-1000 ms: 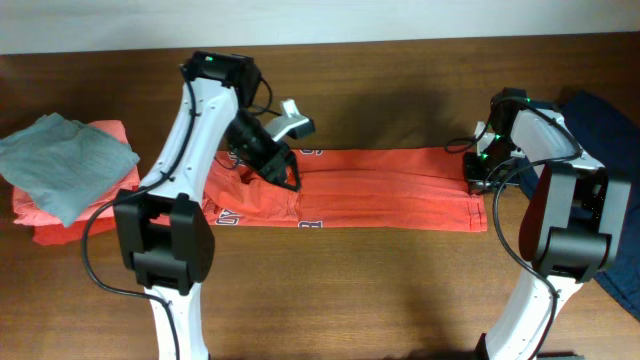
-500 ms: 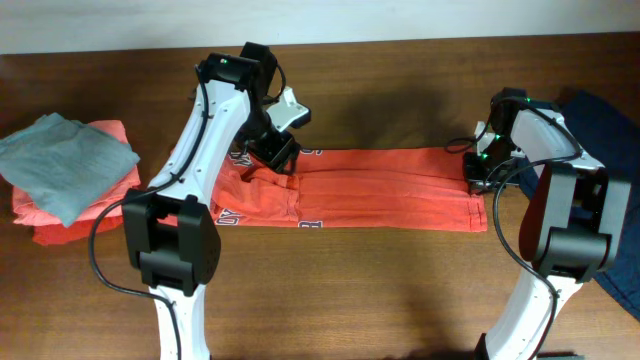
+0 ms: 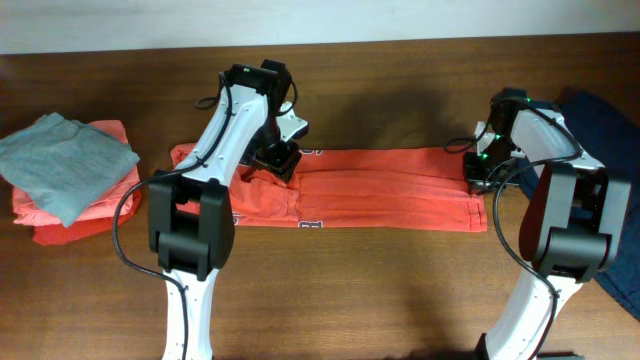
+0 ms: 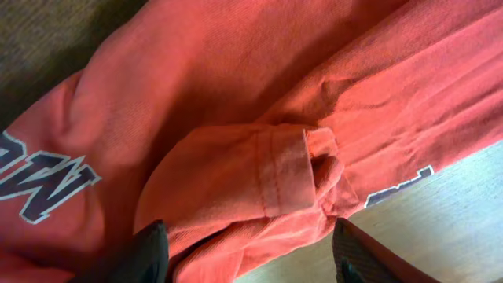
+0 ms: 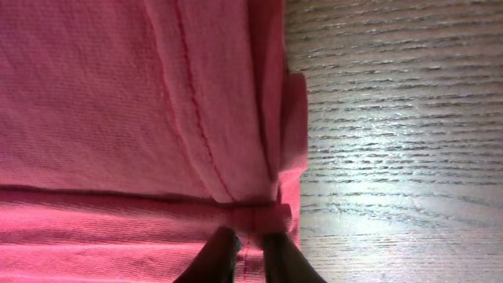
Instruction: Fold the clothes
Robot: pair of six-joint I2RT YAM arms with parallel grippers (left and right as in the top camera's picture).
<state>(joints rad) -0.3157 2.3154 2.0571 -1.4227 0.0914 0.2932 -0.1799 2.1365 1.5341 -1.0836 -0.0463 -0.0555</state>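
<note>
The clothes, a red-orange T-shirt (image 3: 380, 185), lie as a long flat band across the middle of the table, with dark lettering (image 4: 47, 177) near the left end. My left gripper (image 3: 280, 160) hovers low over the shirt's left part. It is open (image 4: 251, 263), and a folded sleeve hem (image 4: 283, 173) lies just ahead of the wide-apart fingers (image 4: 149, 251). My right gripper (image 3: 478, 172) is at the shirt's right end, shut (image 5: 250, 251) on the stitched hem edge (image 5: 271, 208), beside bare wood.
A grey folded top (image 3: 65, 160) rests on a coral-pink folded garment (image 3: 70, 220) at the table's left edge. Dark blue cloth (image 3: 612, 125) lies at the far right, behind the right arm. The wooden table (image 3: 360, 290) shows in front of the shirt.
The left arm's upper links have swung to the right, uncovering the shirt's left end. The left gripper has come down and shifted sideways with its jaws wide. The right arm has not moved.
</note>
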